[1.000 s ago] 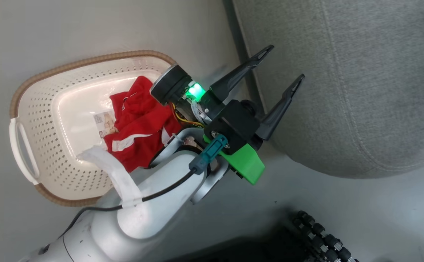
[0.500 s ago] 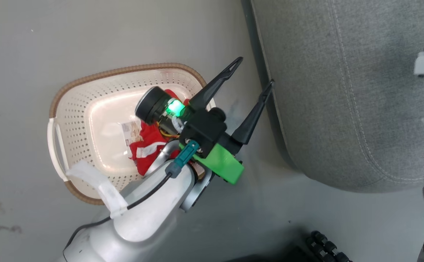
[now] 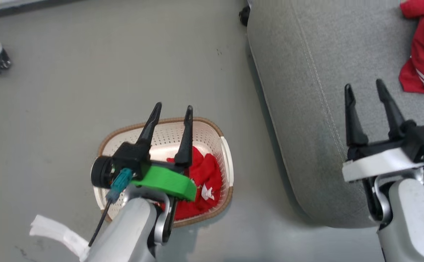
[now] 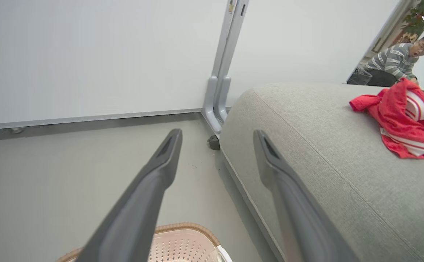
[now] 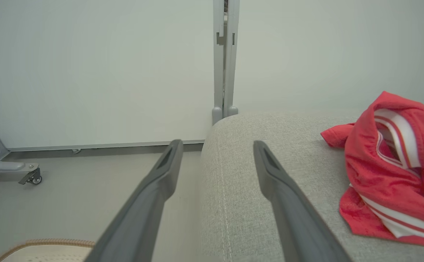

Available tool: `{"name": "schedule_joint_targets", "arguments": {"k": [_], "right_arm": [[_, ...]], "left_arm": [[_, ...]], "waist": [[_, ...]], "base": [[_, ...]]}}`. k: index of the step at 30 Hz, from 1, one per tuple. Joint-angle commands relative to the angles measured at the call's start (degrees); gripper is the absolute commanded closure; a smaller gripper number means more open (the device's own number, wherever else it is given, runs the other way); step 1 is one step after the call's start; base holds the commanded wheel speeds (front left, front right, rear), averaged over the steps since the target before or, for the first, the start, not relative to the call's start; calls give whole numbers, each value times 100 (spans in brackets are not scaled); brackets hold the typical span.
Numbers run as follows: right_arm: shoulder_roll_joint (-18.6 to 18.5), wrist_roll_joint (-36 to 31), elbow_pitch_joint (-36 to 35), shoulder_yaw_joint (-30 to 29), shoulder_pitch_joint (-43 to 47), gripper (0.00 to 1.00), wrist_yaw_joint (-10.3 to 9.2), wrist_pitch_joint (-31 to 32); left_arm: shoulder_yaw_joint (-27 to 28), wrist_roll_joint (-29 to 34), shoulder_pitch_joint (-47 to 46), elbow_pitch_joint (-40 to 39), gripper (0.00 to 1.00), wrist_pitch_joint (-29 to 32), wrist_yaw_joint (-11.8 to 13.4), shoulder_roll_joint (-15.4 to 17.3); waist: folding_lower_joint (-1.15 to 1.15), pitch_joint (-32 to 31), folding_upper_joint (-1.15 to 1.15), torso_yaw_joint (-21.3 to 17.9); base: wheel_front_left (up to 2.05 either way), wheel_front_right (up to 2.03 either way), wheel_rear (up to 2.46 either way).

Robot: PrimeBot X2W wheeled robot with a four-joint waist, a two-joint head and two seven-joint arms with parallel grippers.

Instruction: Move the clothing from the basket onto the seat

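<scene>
Head view: the left gripper [image 3: 173, 107] hung spread above the basket [image 3: 206, 136], a red garment [image 3: 208, 171] beneath it; the right gripper [image 3: 364, 84] hung spread over the seat [image 3: 306, 91]. Wrist views: a second garment [image 4: 397, 118] lay on the seat, rightward. Descending off-centre could catch the basket wall.

This looks like a lab or office test room. White partition panels [image 5: 88, 72] are joined by a grey post [image 5: 224, 54], beside a wheeled stand foot [image 5: 30, 176]. The floor [image 3: 124, 72] is bare and grey, with one sofa [image 4: 306, 163] and a person [image 4: 397, 60] sitting behind it.
</scene>
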Motion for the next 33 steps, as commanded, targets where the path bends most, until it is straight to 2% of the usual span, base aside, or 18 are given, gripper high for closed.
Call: {"name": "schedule_joint_targets", "arguments": {"k": [1, 4, 10, 13, 16, 18, 20, 26, 33], "right_arm": [[32, -66, -4, 39, 275, 0, -8, -17], [133, -110, -7, 137, 653, 0, -8, -16], [211, -234, -230, 331, 1358, 0, -8, -17], [120, -680, -434, 480, 1669, 0, -9, -17], [329, -737, -758, 288, 1910, 0, -8, -17], [409, -731, -806, 256, 2130, 0, -8, -16], [477, -728, -759, 345, 2263, 0, -8, -16], [535, -730, -655, 435, 2575, 0, -8, -16], [552, -662, -586, 482, 2640, 0, -8, -16]], "left_arm": [[197, 126, 323, -21, 0, -16, -18, -31], [702, 290, 786, -152, 0, -18, -94, -146], [1779, 741, 1700, -571, 0, -17, -540, -296], [2085, 1192, 2107, -799, 0, -17, -749, -318], [2425, 1449, 2447, -1121, 0, -13, -883, -327], [2540, 1641, 2649, -1318, 0, -13, -948, -343], [2582, 1734, 2892, -1375, 0, -12, -899, -348], [2411, 1626, 3273, -1215, 0, -12, -762, -347], [2369, 1657, 3376, -1114, 0, -12, -758, -346]], "waist": [[0, -928, 0, 517], [0, -1200, 0, 625], [0, -1708, 0, 778], [0, -1935, 0, 785], [0, -2028, 0, 763], [0, -2075, 0, 762], [0, -2136, 0, 738], [0, -2263, 0, 698], [0, -2360, 0, 651]], "base": [[0, 0, 0], [0, 0, 0], [0, 0, 0], [0, 0, 0], [0, 0, 0], [0, 0, 0], [0, 0, 0], [0, 0, 0], [0, 0, 0]]}}
